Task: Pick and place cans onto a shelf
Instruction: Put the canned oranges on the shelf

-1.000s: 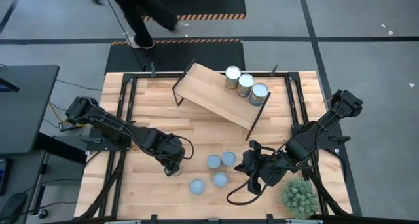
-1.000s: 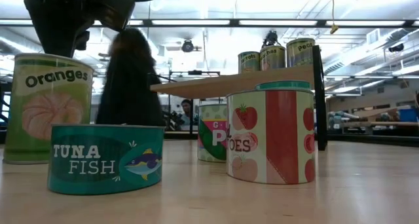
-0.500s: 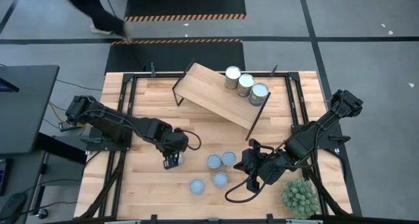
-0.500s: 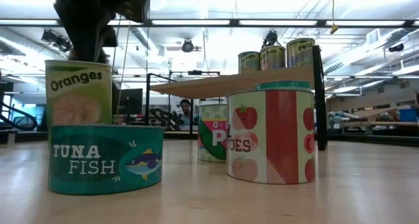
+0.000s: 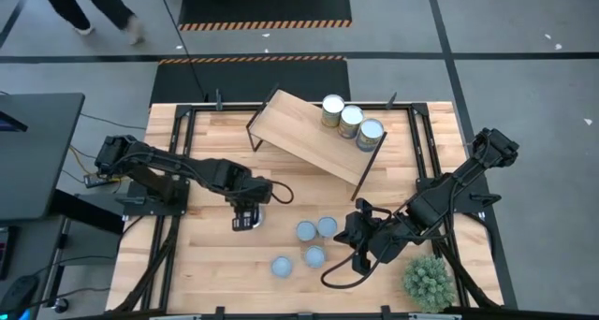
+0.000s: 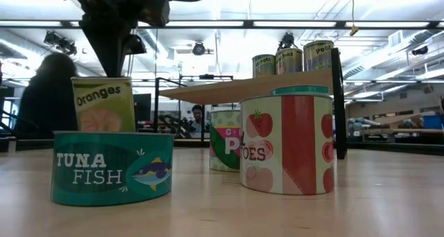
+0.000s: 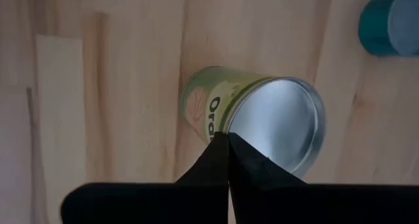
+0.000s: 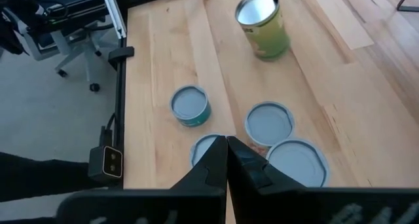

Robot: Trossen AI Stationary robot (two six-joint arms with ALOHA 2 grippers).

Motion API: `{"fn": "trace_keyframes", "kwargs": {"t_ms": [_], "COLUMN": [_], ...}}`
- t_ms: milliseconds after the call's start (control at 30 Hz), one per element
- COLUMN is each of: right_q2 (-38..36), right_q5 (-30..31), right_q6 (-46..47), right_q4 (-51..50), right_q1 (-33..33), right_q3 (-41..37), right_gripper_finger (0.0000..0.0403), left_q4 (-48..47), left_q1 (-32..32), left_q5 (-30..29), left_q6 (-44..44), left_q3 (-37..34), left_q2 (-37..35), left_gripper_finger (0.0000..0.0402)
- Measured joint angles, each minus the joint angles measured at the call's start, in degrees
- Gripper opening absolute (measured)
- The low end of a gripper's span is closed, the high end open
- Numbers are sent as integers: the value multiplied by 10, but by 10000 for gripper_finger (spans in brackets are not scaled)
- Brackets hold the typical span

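While the left tool (image 5: pixel 245 215) was clenched on the rim of the oranges can (image 6: pixel 103 104), that can hung clear of the table (image 5: pixel 211 254), its base above the tabletop in the low view and its body slightly tilted. From the left wrist view the two dark fingers (image 7: pixel 226 160) met at the edge of the can's silvery top. Three cans (image 5: pixel 351 121) stood in a row on the shelf (image 5: pixel 304 138), near its far right end, touching or nearly touching one another. Four more remained on the table between the two arms: a tomato can (image 6: pixel 286 143) and a can behind it (image 6: pixel 225 149) sat close together, another stood just behind the tomato can, to its left, and the flat tuna can (image 6: pixel 112 166) stood a little apart to the left. The right tool (image 5: pixel 358 238) waited raised over the table just right of that cluster, its fingers pressed together and holding nothing. A spiky green plant (image 5: pixel 429 281) stood at the table's near right corner, and a person (image 5: pixel 80 4) walked on the floor beyond the table.
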Motion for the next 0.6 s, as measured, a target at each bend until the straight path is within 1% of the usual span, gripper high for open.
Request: {"fn": "trace_keyframes", "kwargs": {"t_ms": [167,600], "right_q2": [0,0], "right_q5": [0,-28], "right_q6": [5,14], "right_q4": [0,0], "right_q1": [-4,-21], "right_q3": [0,0], "right_gripper_finger": [8,8], "left_q4": [0,3], "left_q1": [3,57], "left_q5": [-3,2], "left_q6": [72,238], "left_q3": [1,1], "left_q2": [0,0], "left_gripper_finger": [0,0]}}
